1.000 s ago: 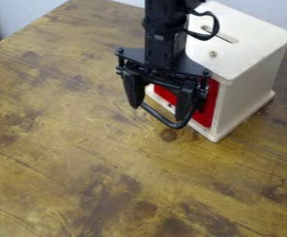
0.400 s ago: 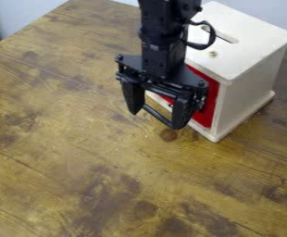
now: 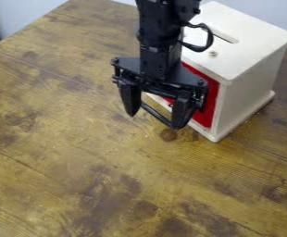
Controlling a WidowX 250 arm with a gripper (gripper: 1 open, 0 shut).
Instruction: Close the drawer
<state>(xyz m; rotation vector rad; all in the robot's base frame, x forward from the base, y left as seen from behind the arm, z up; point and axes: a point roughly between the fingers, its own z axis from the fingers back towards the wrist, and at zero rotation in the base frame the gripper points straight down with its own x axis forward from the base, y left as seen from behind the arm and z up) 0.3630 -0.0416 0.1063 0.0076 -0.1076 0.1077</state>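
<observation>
The drawer (image 3: 201, 107) shows as a bright red front filling most of the near face of a pale wooden cube (image 3: 247, 65). My gripper (image 3: 156, 109) hangs straight down right in front of that red face. It is open, with its black fingers (image 3: 125, 96) spread wide, one at the left and one against the red front. A pale strip shows between the fingers. The gripper hides much of the drawer's front. I cannot tell how far the drawer sticks out.
The cube stands at the back right of a worn wooden table (image 3: 72, 157) and has a slot (image 3: 228, 39) on top. A small dark round spot (image 3: 168, 135) lies on the wood just below the gripper. The table's left edge runs along the upper left.
</observation>
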